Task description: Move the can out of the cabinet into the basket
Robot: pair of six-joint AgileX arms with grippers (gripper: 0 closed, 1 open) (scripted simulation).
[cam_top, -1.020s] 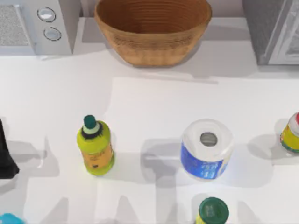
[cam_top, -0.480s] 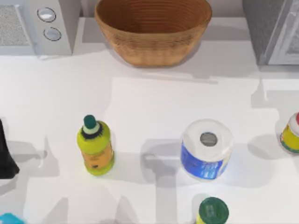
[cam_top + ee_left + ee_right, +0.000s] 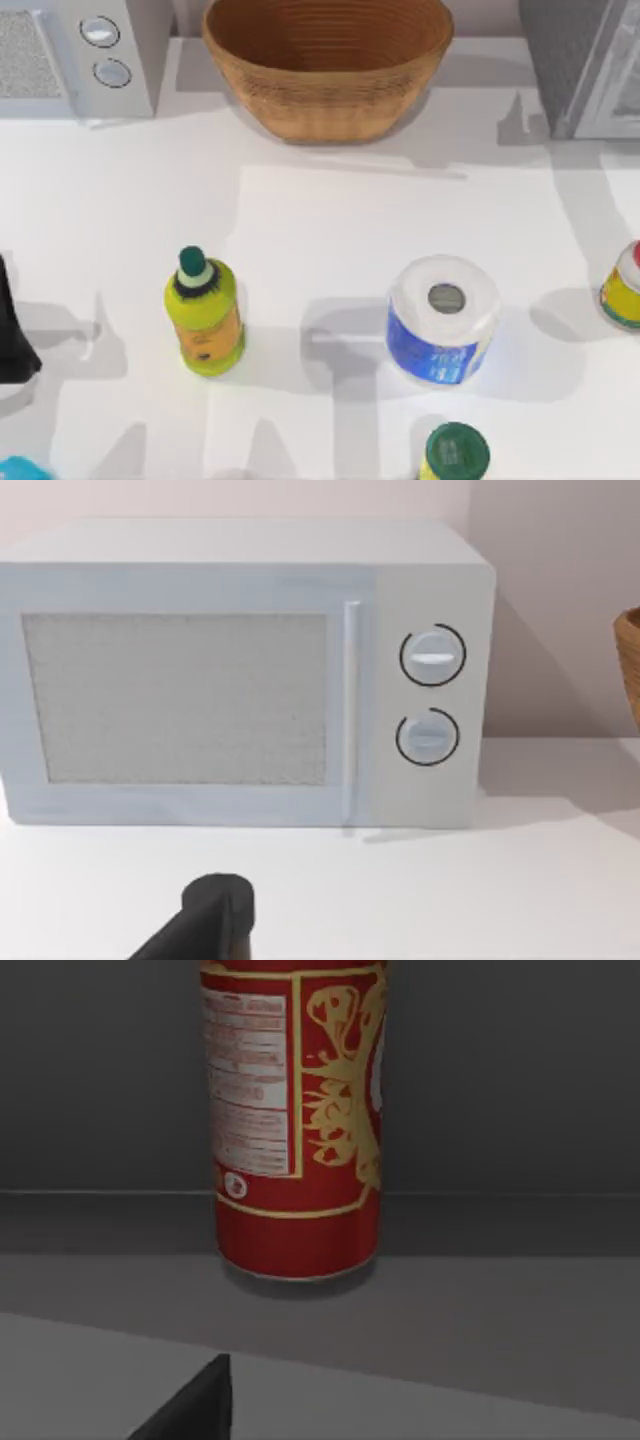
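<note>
A red can (image 3: 297, 1120) with yellow artwork and a white nutrition panel stands upright on a dark grey shelf inside the cabinet (image 3: 585, 60), straight ahead of the right pincer (image 3: 190, 1405) and near it, not touching. One dark finger of that pincer shows low in the right wrist view; whether the pincer is open or closed cannot be told. The can looks like thin metal: light, rigid, smooth and likely slippery, and it could dent under a hard squeeze. A sound hold would be across the round body about mid-height, below the top rim, with the fingers level on either side. The wicker basket (image 3: 328, 62) sits on the white bench (image 3: 330, 230), well apart from the cabinet. The left pincer (image 3: 205, 925) rests parked in front of a white microwave (image 3: 240, 670); its state cannot be told either.
</note>
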